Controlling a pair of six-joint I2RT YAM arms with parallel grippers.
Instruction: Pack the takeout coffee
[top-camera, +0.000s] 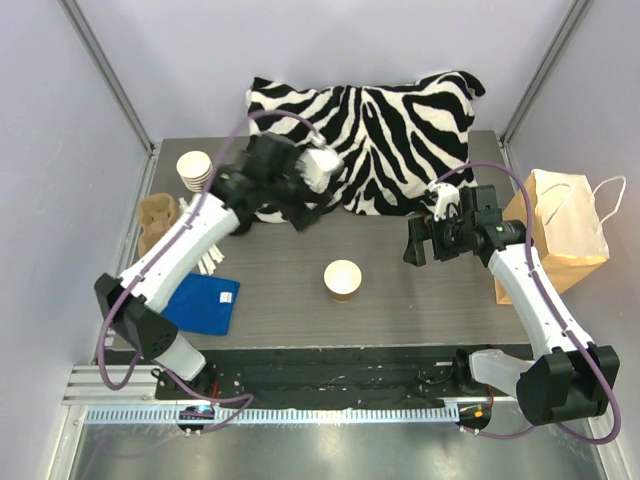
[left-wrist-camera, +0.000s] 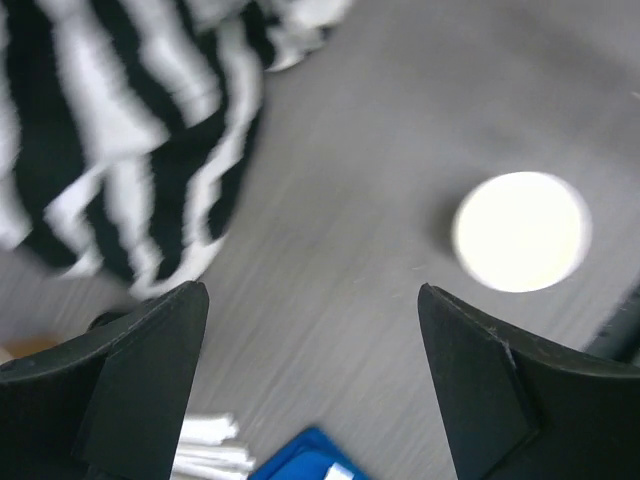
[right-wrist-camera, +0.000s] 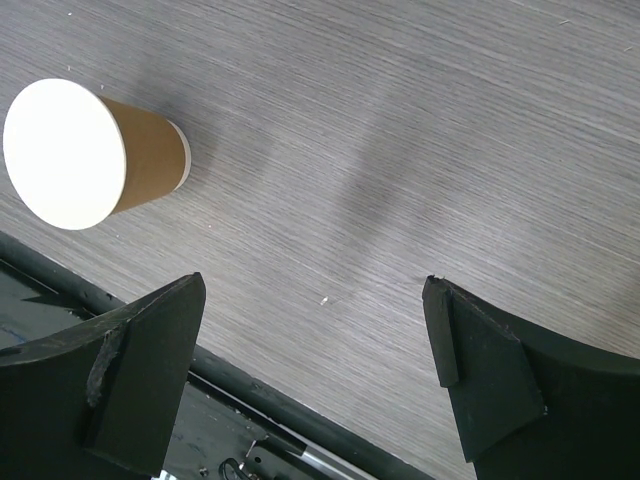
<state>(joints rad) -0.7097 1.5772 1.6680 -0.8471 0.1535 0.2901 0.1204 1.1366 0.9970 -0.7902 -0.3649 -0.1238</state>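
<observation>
So the cup sits lidless, lower centre of the top view, on the table. It has a brown wall and a pale inside, and nothing's touching it. Up by the zebra pillow the left gripper has its fingers spread with nothing between them. Same deal for the right gripper, wide apart and empty, right of the cup. The blue cloth at lower left has a white tag, too tiny to read. There's a paper bag at the right edge.
</observation>
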